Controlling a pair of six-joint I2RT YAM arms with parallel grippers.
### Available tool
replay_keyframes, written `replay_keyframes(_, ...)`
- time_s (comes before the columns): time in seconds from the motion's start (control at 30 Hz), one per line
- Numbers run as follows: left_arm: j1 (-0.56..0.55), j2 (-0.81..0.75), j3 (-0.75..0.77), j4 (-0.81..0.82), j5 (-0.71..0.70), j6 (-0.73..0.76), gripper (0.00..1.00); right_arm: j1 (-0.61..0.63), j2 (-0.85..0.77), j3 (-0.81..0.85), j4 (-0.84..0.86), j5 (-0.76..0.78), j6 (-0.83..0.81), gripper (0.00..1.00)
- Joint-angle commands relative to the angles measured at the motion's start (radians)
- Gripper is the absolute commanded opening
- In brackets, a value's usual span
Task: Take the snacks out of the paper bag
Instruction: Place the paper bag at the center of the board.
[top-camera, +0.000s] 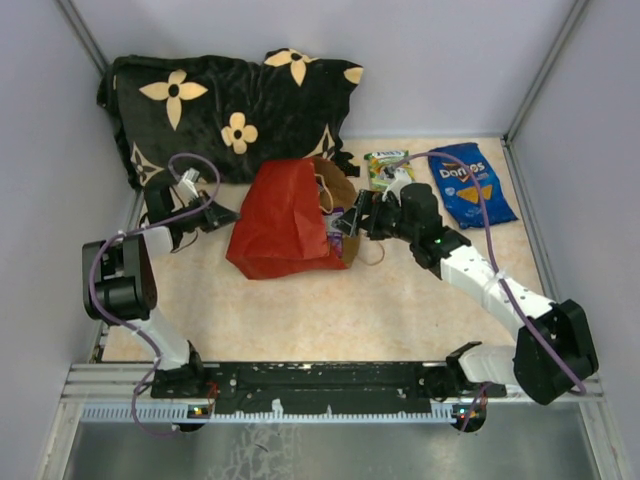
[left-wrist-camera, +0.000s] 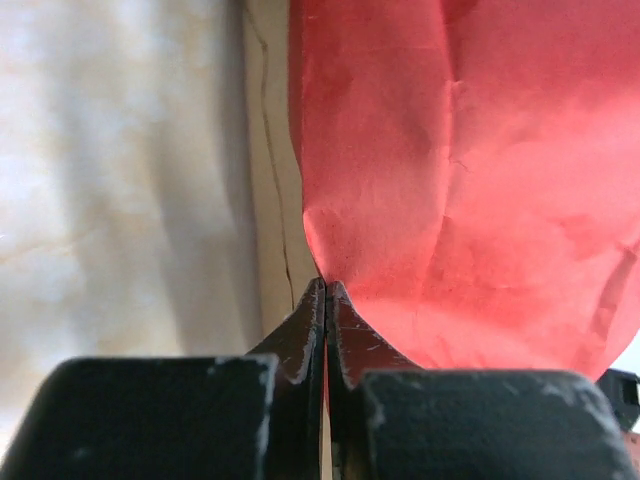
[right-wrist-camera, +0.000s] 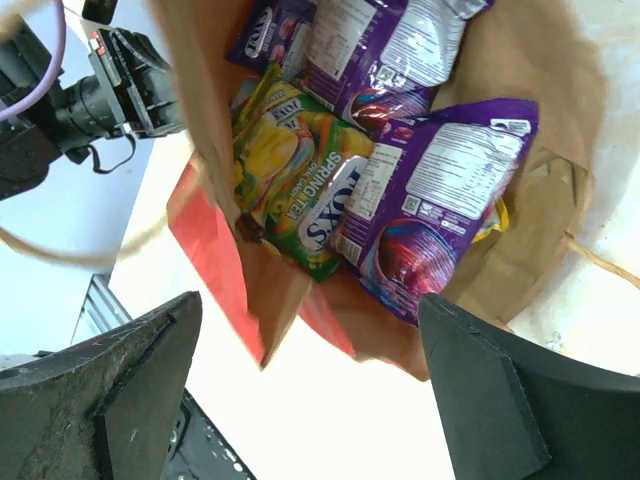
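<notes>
A: From above, where is the paper bag?
B: The red paper bag (top-camera: 283, 220) lies on its side in the middle of the counter (top-camera: 330, 300). Its mouth faces right, and it is just in front of the black flowered pillow (top-camera: 230, 115). The left tool (top-camera: 222, 216) is at the bag's closed left end and the right tool (top-camera: 350, 222) is at its mouth. A blue Doritos bag (top-camera: 472, 184) and a green pouch (top-camera: 385, 168) lie out on the counter to the right.
A: And the left wrist view?
B: The left tool (left-wrist-camera: 325, 290) is clenched, its tips pinching a crease of the paper bag (left-wrist-camera: 470, 180).
A: Right wrist?
B: The right tool (right-wrist-camera: 310, 400) is released, its fingers (right-wrist-camera: 480, 400) spread wide before the mouth and grasping nothing. Inside the paper bag (right-wrist-camera: 540, 200), purple pouches (right-wrist-camera: 430, 210) overlap a yellow-green pouch (right-wrist-camera: 290, 180).
</notes>
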Motion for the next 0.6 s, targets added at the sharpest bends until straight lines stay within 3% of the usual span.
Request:
replay_keyframes(0.0, 0.06, -0.054, 0.057, -0.175, -0.167, 0.087, 0.0, -0.006, -0.039, 0.029, 0.002, -0.002, -0.031, 0.89)
replay_keyframes(0.33, 0.118, -0.166, 0.221, -0.501, -0.544, 0.238, 0.0, -0.006, -0.059, 0.01, -0.018, -0.003, -0.061, 0.9)
replay_keyframes(0.57, 0.155, -0.289, 0.244, -0.644, -0.842, 0.263, 0.0, -0.006, -0.059, -0.001, -0.04, -0.022, -0.096, 0.92)
